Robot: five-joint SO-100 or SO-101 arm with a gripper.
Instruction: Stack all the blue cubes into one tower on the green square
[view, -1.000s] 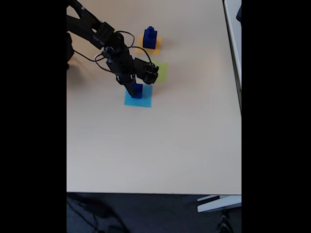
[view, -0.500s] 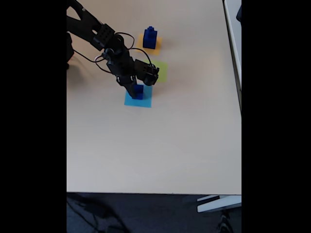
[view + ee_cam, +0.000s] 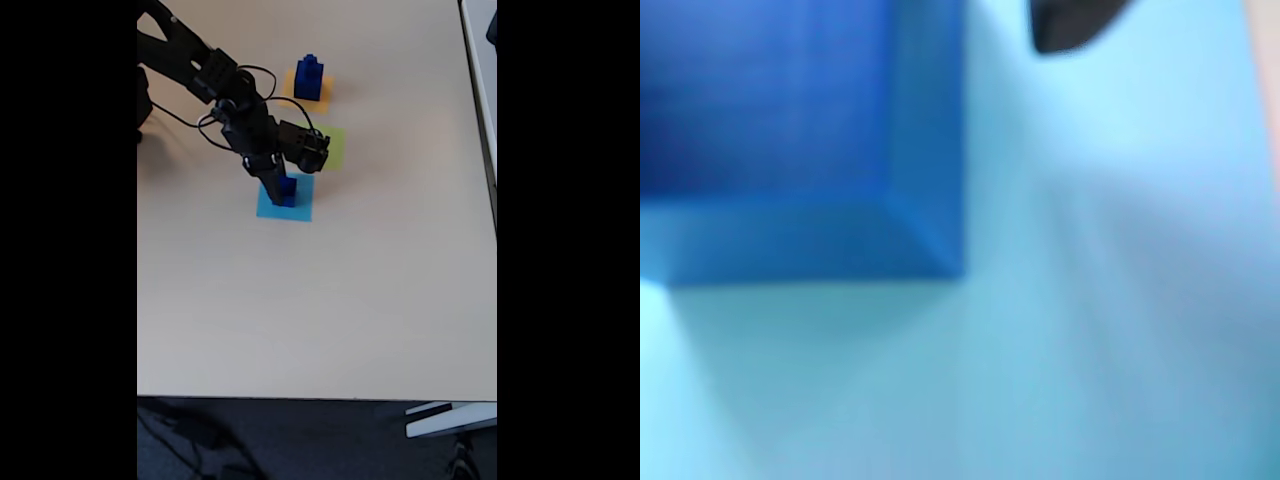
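One dark blue cube [image 3: 287,190] sits on the light-blue square patch [image 3: 298,209]. My gripper [image 3: 279,191] reaches down at this cube's left side. In the wrist view the blue cube [image 3: 790,130] looms at the upper left over the light-blue patch [image 3: 1090,300]. A black fingertip [image 3: 1070,25] shows at the top edge, apart from the cube's right face, so the jaws look open. Two more blue cubes [image 3: 308,78] stand stacked on the orange square [image 3: 323,94]. The green square [image 3: 336,149] lies between the two patches, its left part hidden by the gripper's motor.
The black arm [image 3: 205,70] comes in from the upper left, trailing loose cables. The beige table [image 3: 320,300] ends at its front edge low in the fixed view and at a white strip [image 3: 480,60] on the right.
The gripper has shifted slightly down and right, opening its jaws at the cube on the light-blue patch. That cube has shifted slightly with it; the other cubes have not moved.
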